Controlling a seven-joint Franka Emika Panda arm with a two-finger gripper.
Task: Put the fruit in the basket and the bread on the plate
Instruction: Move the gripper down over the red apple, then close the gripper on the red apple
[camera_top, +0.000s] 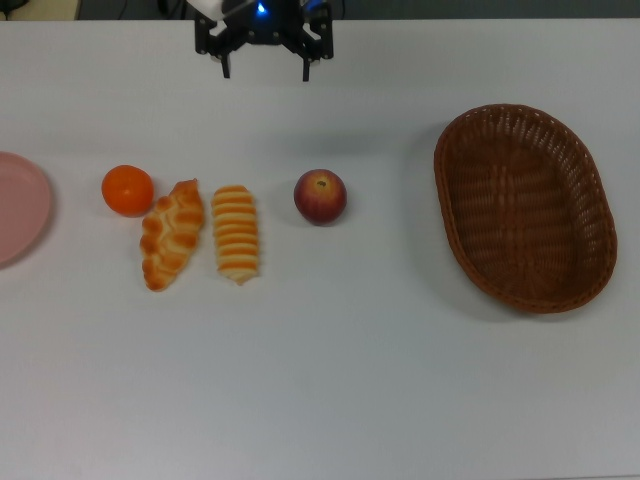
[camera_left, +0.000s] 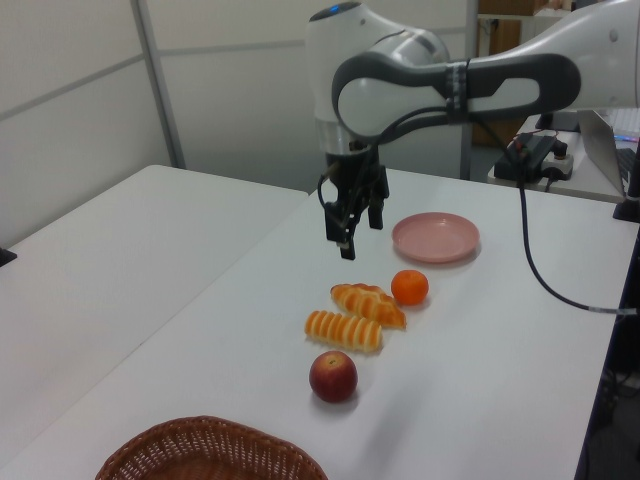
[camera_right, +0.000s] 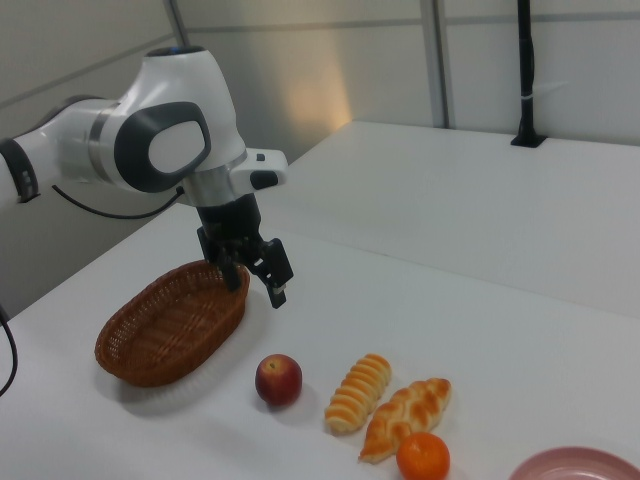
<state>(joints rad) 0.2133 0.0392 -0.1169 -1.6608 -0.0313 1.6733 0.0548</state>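
Jaws apart, the gripper (camera_top: 265, 72) hangs over bare desk (camera_top: 330, 380); orange (camera_top: 128, 190), braided loaf (camera_top: 172, 233), striped loaf (camera_top: 237, 233), apple (camera_top: 320, 196) lie between pink plate (camera_top: 20, 205) and wicker basket (camera_top: 525, 205)

Bright even indoor light, soft faint shadows under the food, warm glare on the wall (camera_right: 318, 100), slight softness throughout

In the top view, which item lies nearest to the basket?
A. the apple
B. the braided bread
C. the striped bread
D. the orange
A: the apple is the last item in the row toward the basket, with bare table between them.
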